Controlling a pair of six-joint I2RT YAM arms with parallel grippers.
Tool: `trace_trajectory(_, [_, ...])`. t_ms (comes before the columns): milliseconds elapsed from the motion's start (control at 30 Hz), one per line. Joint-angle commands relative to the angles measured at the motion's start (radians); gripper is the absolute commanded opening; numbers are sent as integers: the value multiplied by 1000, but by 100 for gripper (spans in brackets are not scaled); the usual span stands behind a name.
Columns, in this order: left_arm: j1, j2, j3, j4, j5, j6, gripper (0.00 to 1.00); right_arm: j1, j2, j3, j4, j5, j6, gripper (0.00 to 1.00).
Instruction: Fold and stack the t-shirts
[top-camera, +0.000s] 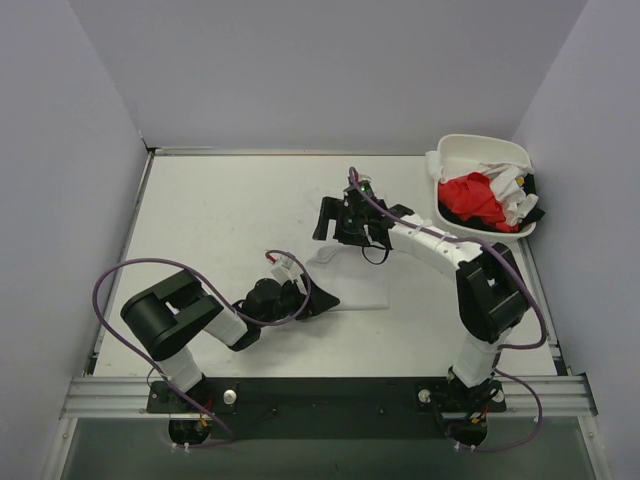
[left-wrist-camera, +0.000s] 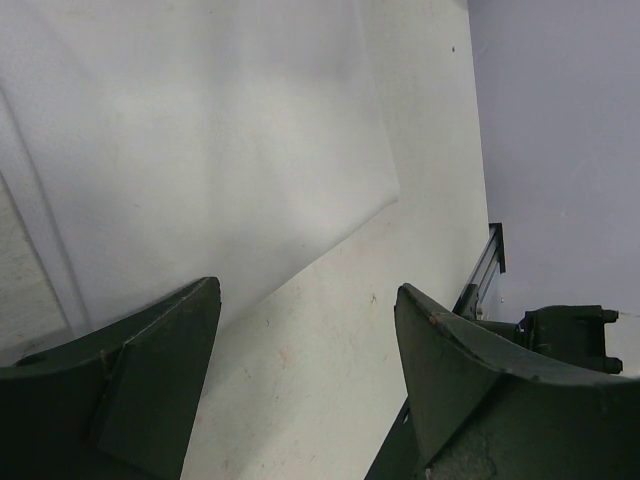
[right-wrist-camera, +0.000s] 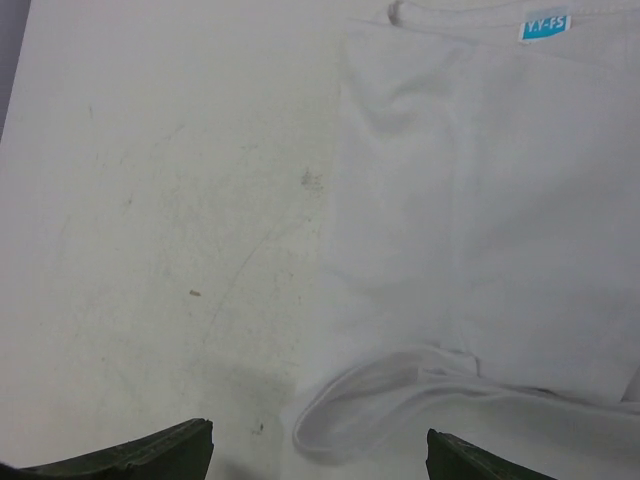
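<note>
A plain white t-shirt (top-camera: 360, 285) lies partly folded on the table between the arms. In the right wrist view its body (right-wrist-camera: 480, 200) fills the right side, with a small blue neck label (right-wrist-camera: 543, 27) at the top and a looped sleeve hem (right-wrist-camera: 390, 400) near the bottom. My right gripper (top-camera: 325, 225) (right-wrist-camera: 320, 455) hovers open above that sleeve, holding nothing. My left gripper (top-camera: 322, 300) (left-wrist-camera: 305, 340) is open and low at the shirt's near-left edge, with bare table between its fingers and the white cloth (left-wrist-camera: 200, 130) just ahead. A bright red t-shirt (top-camera: 470, 195) sits with other white ones (top-camera: 505, 185) in the tub.
The white rounded tub (top-camera: 470, 148) stands at the back right corner, against the right wall. Purple cables loop from both arms over the table. The table's metal rail (left-wrist-camera: 485, 262) runs along the near edge. Grey walls close in on three sides.
</note>
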Motion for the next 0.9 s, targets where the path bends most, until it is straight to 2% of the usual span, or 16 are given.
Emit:
trace_trajectory(0, [-6,4,-7,-87,10,18,81,38,-125,-54,-69,8,-9,87])
trace_trajectory(300, [-10,-19,-3,-114,-1,26,81,70,-139,-129,-34,-29,46,88])
trace_trajectory(867, [-10,-56,-9,-154,-13,44,80,103,78,12,20,-109,97,91])
